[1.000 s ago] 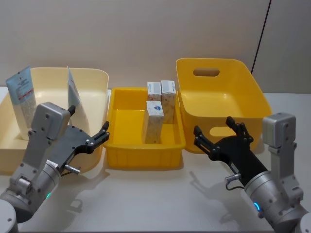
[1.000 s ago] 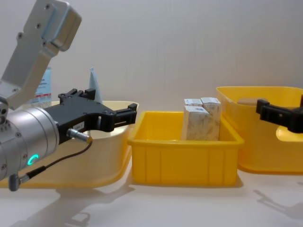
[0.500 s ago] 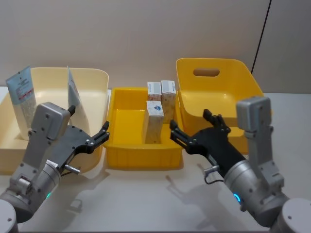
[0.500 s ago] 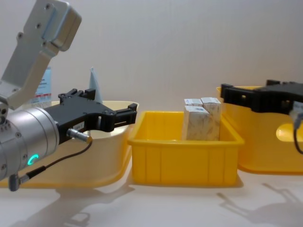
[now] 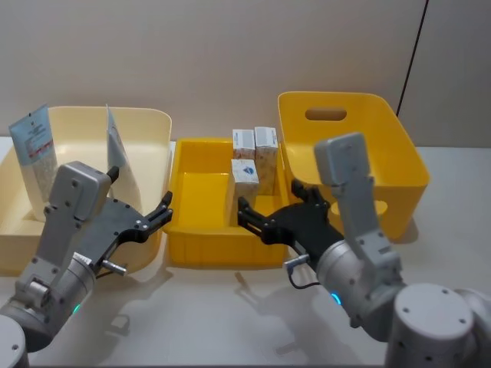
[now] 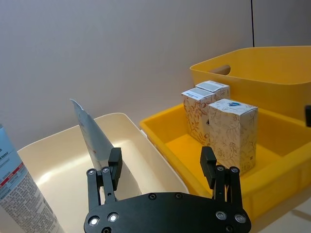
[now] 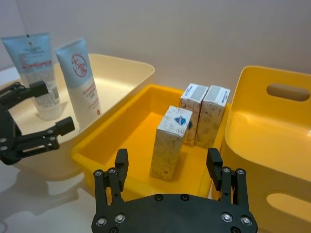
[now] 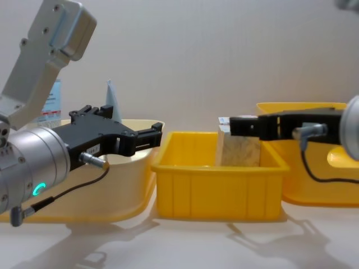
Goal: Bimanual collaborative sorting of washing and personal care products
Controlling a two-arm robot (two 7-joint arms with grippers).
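Observation:
Two white tubes (image 5: 31, 157) (image 5: 119, 153) with light-blue ends stand in the cream bin (image 5: 146, 126) on the left. Three patterned cream cartons stand upright in the middle yellow tray (image 5: 192, 249): one in front (image 5: 245, 188) and two behind (image 5: 243, 142) (image 5: 265, 146). My right gripper (image 5: 265, 205) hovers open over the tray's near right edge, and in the right wrist view its open fingers (image 7: 121, 160) frame the front carton (image 7: 170, 141). My left gripper (image 5: 157, 215) is open too, held at the cream bin's near right corner and empty.
A deep yellow bin (image 5: 353, 153) with handle slots stands empty at the right, touching the tray. The three containers sit side by side along the table's back half. Bare white tabletop (image 5: 230, 307) lies in front of them.
My right arm has swung left, from in front of the deep yellow bin to the tray's near right edge beside the front carton. The left arm has not moved.

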